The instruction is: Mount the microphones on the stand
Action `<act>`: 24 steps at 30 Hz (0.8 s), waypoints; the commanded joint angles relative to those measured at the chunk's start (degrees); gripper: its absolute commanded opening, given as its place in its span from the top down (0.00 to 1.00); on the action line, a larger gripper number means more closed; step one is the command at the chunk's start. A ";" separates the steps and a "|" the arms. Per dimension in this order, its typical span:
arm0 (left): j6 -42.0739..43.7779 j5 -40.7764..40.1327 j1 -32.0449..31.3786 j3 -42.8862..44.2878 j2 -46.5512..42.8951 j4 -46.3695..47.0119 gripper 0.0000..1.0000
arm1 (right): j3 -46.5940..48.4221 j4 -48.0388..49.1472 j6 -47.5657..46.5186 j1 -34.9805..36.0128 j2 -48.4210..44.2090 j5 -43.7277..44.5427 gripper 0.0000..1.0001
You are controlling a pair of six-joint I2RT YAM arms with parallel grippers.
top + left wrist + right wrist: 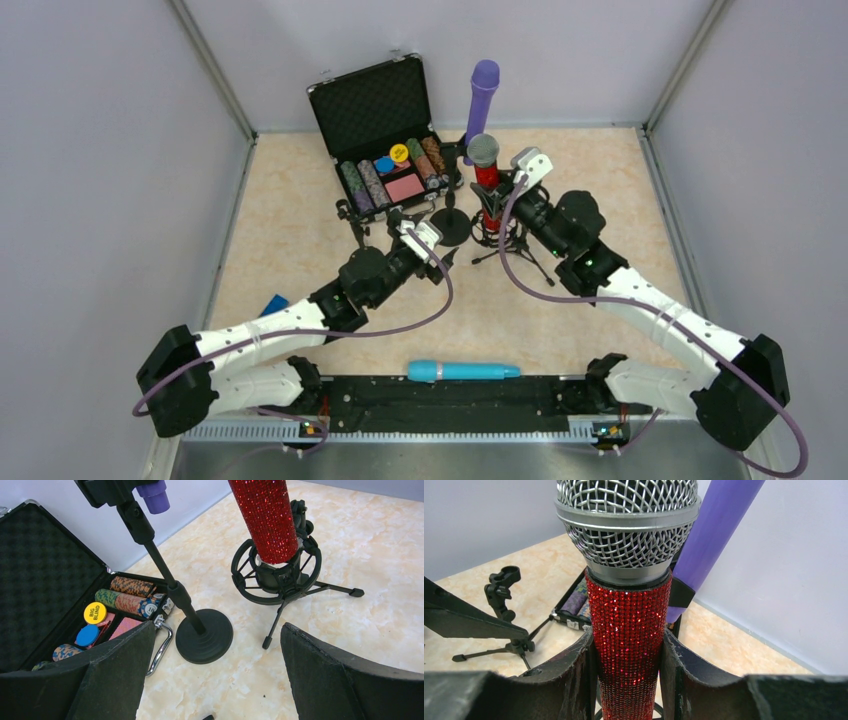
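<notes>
red microphone (265, 520): upright, at one o'clock from left gripper (217, 630)
right gripper (628, 652): clamped on red microphone
left gripper: fingers wide apart, empty

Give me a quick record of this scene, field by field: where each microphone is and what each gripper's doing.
Purple microphone: clipped on the round-base stand
Red microphone: upright over the tripod stand
Blue microphone: lying on the table, unattached
Right gripper: shut on the red microphone
Left gripper: open, empty

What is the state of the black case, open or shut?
Open: the black case has its foam-lined lid raised, and chips show inside.
</notes>
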 commanded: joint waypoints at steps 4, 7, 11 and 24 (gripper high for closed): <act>-0.21 0.72 -0.03 1.27 -0.02 1.70 0.01 | -0.29 5.32 -1.84 -0.35 1.69 1.58 1.00; -0.14 0.71 -0.03 1.26 0.01 1.68 0.01 | -0.81 5.69 -1.96 -0.36 2.05 2.00 1.00; -0.15 0.75 -0.03 1.33 -0.06 1.63 0.01 | -2.33 7.99 -1.96 -0.32 2.28 2.41 1.00; -0.01 0.61 -0.03 1.33 -0.18 1.58 0.01 | -6.98 12.54 -2.75 -0.37 2.72 1.14 1.00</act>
